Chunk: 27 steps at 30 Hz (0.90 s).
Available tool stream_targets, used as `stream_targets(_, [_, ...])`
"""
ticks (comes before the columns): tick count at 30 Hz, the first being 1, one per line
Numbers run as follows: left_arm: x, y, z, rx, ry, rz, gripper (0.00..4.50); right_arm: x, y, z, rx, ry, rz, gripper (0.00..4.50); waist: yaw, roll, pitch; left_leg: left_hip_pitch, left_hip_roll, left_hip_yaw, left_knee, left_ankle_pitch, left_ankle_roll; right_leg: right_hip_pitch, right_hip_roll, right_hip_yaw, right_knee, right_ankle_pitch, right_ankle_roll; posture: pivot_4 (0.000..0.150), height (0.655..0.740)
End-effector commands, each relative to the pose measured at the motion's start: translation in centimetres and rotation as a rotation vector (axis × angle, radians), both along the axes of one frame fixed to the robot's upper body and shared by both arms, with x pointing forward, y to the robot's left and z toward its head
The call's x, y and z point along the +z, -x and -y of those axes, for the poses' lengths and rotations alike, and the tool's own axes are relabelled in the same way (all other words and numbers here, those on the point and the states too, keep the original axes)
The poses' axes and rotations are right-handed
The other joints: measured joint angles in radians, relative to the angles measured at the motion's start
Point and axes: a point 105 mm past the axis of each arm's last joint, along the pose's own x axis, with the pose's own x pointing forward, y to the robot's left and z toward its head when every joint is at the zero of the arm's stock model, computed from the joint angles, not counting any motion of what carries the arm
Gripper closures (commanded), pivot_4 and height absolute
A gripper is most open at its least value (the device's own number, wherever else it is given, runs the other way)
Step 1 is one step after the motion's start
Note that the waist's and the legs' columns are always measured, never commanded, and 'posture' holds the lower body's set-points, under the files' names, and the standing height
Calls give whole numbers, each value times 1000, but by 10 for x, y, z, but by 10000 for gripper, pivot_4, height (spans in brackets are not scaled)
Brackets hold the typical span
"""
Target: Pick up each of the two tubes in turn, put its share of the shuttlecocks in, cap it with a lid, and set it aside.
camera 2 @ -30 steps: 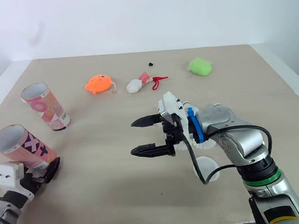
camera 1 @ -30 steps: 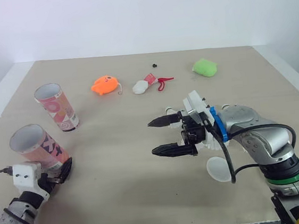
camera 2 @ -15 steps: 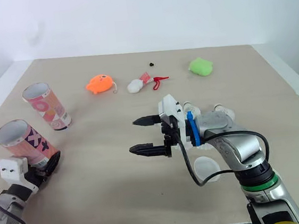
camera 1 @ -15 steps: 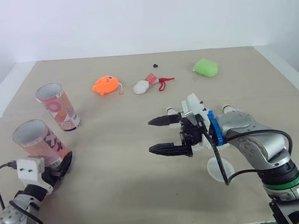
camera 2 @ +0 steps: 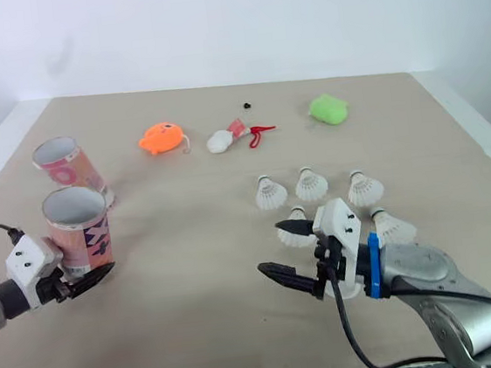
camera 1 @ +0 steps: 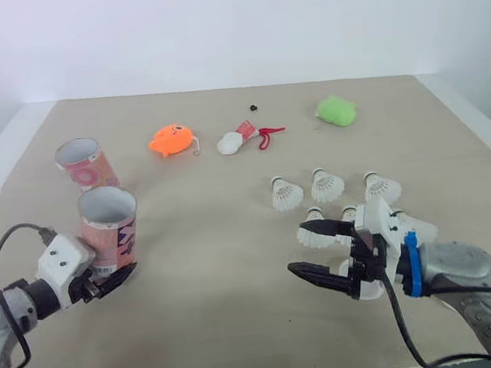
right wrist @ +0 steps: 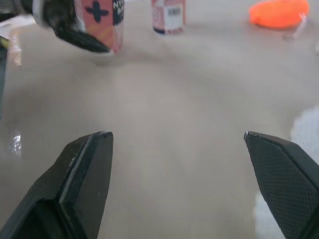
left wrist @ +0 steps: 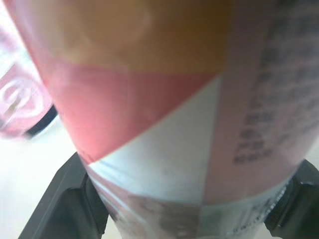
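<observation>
My right arm has drawn back toward me and uncovered the shuttlecocks (camera 1: 325, 184), and my left arm has swung its tube (camera 1: 110, 229) inward and stood it up from its earlier tilt. My left fingers (camera 1: 115, 280) clamp that tube low on its body, one on each side near the base. It is upright with its open mouth up and its base at or just above the surface (camera 1: 216, 240). I cannot tell whether it rests there. The second tube (camera 1: 83, 161) stands just behind it, apart from my fingers.

My right fingers (camera 1: 315, 274) are spread wide and hold nothing, with bare surface between them. They point across toward the held tube, well apart from it. The shuttlecocks lie just beyond and beside them: three in a row farther out, and others nearer. My upper finger crosses in front of the nearest one, and I cannot tell whether it touches.

An orange toy (camera 1: 171, 140) and a green toy (camera 1: 336, 110) lie at the far side.
</observation>
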Motion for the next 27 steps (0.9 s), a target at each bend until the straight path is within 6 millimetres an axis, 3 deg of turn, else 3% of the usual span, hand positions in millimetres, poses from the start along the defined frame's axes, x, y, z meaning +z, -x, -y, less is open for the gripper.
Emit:
stream_targets(1, [4, -7, 2, -109, -105, -81, 10300, -11, 1, 1, -113, 48, 24, 0, 1, 0, 0, 0, 0, 0, 0, 0, 0, 0, 0, 1, 0, 0, -1, 1500, 7400])
stream_targets(5, [18, -26, 20, -204, -123, -72, 10300, -28, -17, 7, -307, 54, 34, 0, 3, 0, 0, -1, -1, 0, 0, 0, 0, -1, 2, -3, 0, -1, -2, 1500, 7400])
stream_targets(11, [20, -33, 33, -270, -151, -88, 10300, -41, -34, 6, -458, 40, 16, 0, 1, -1, 0, -5, -1, 3, 0, -1, -2, -5, 2, 2, 0, -1, 6, 1500, 7400])
stream_targets(17, [20, -34, 37, -281, -143, -87, 10300, -41, -46, 4, -526, -7, 3, 0, 1, 0, 0, -14, -1, 2, 1, -1, -2, -13, 4, 1, 2, 0, 4, 1500, 7400])
stream_targets(27, [19, -28, 40, -266, -120, -87, 10300, -44, -55, 6, -572, -43, -45, 0, 2, -1, 0, -16, -1, 1, 3, -1, -2, -13, 5, 1, 3, 1, 5, 1500, 7400])
